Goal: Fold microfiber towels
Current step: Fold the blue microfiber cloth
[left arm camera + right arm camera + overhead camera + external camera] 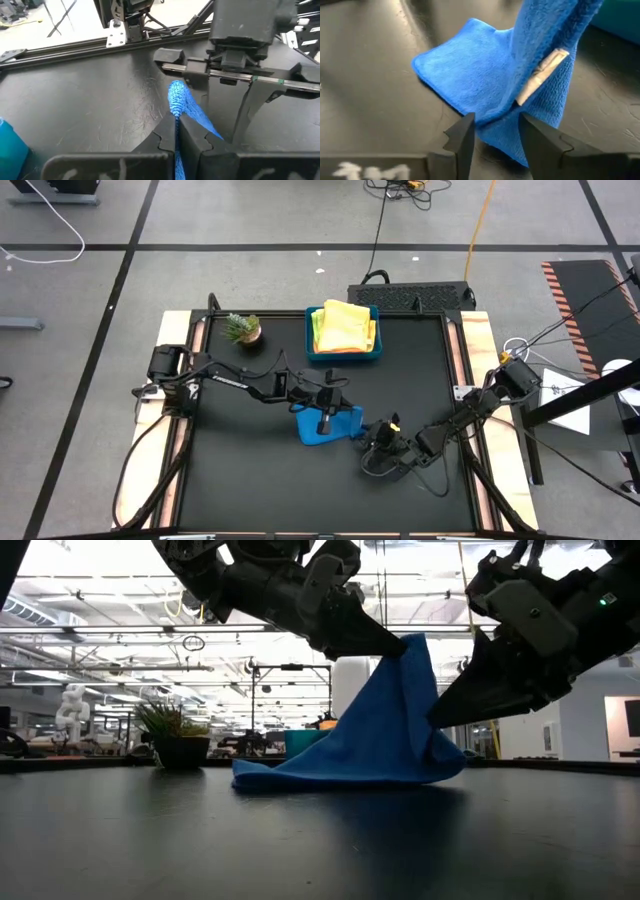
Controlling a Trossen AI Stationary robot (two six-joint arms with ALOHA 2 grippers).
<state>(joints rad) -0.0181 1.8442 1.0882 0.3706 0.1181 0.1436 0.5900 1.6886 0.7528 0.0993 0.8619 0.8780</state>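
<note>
A blue towel (338, 430) lies mid-table, with one part pulled up into a peak (410, 650) and its lower part spread on the table (300, 775). My left gripper (324, 420) is shut on that peak. My right gripper (495, 132) is open, low at the towel's right side, with a finger on either side of a low fold (492, 117). A beige label (540, 77) shows on the raised part. A yellow towel (345, 323) and other bright cloths lie stacked in the blue tray (312, 348). My left gripper pinches the towel's raised peak (176, 102) between its two shut fingers, coming slanting down from the table's left. The towel hangs below it like a tent, with its lower part on the table. My right gripper's open fingers (465, 137) flank the low fold; I cannot tell whether they touch it.
The blue tray stands at the table's far middle. A small potted plant (243, 329) stands at the far left. Bare black table (250, 470) lies to the near left of the towel. Raised rails run along the table's sides.
</note>
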